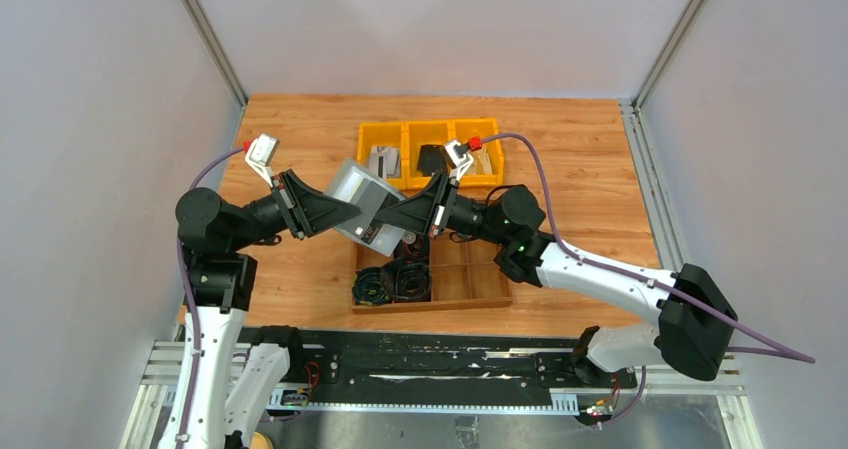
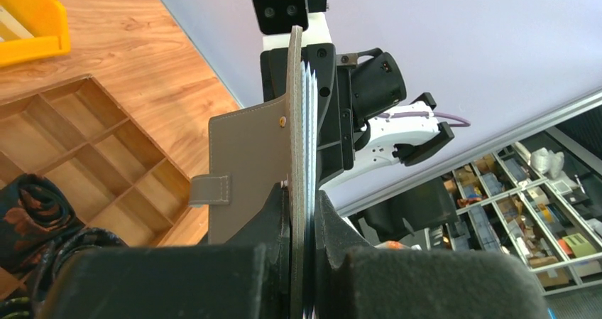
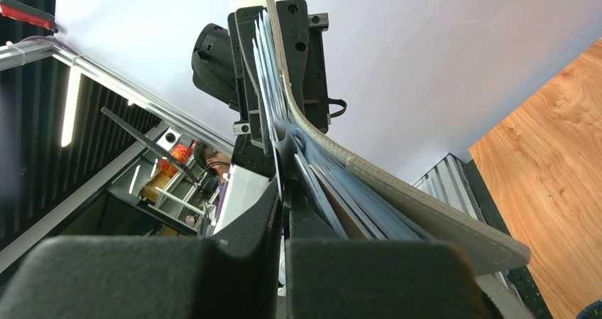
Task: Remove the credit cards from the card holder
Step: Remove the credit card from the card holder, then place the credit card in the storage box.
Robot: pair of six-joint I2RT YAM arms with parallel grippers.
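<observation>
Nearest the arm bases, a wooden organiser tray (image 1: 470, 284) with coiled black cables (image 1: 390, 281) lies directly beneath the action. Just above it the two arms meet head-on, the grey card holder (image 1: 360, 194) held between them in mid-air, clear of the table (image 1: 300, 129). The left gripper (image 1: 335, 209) is clenched on one end of the holder, cover and card edges together, apparently to anchor it. The right gripper (image 1: 395, 214), facing it, is pinched shut on something thin at the face of the holder, though what it grips cannot be told. Lifting the wallet edge-on likely gives both pairs of fingers room to pull in opposite directions. No card has left the holder, and the left clamp may be trapping them. Farther back, yellow bins (image 1: 425, 122), one holding a black item (image 1: 432, 157), stand apart from the work.
</observation>
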